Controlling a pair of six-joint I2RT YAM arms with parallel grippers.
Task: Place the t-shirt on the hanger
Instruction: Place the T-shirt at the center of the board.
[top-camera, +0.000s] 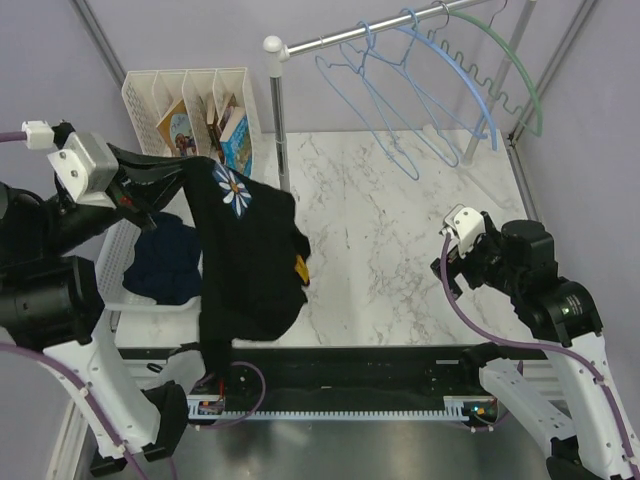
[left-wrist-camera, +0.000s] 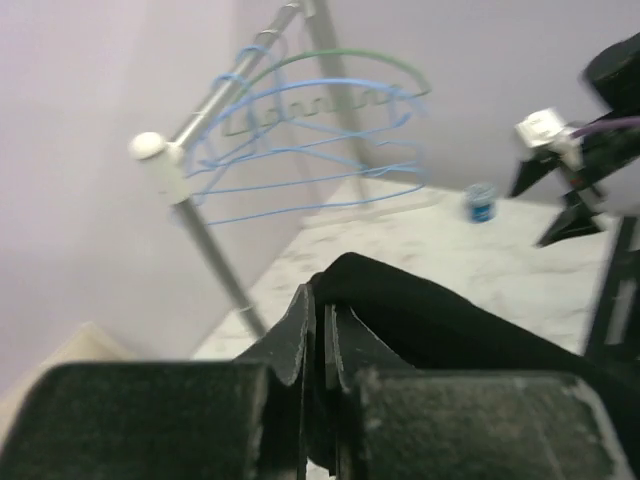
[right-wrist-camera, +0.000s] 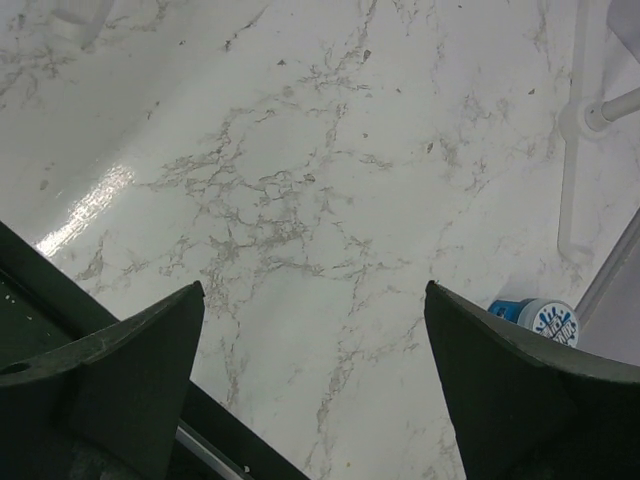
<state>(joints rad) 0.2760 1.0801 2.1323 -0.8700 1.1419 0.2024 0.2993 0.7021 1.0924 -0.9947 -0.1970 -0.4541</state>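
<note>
Overhead, my left gripper (top-camera: 160, 188) has its jaws pinched on the top edge of the black daisy-print t-shirt (top-camera: 245, 265). The shirt hangs lifted at the left side of the marble table (top-camera: 400, 260), in front of a white basket (top-camera: 115, 262) that holds a navy garment (top-camera: 165, 260). The thin light-blue wire hanger (top-camera: 408, 172) hangs on the chrome rail (top-camera: 340, 40) at the back, well apart from the shirt. It shares the rail with another thin blue hanger, a thicker blue curved one and a green arched hanger (top-camera: 528, 75). My right gripper (top-camera: 447, 262) hovers over the table's right side; I cannot tell its spread here.

From the left wrist, the fingers (left-wrist-camera: 295, 340) sit nearly together with black t-shirt (left-wrist-camera: 440, 320) fabric clamped between them. The hanger (left-wrist-camera: 310, 203) shows beyond them, blurred.

From the right wrist, the right gripper (right-wrist-camera: 315, 340) is spread wide and holds nothing, above bare marble. A small blue-and-white container (right-wrist-camera: 545, 320) stands near its right finger.
</note>
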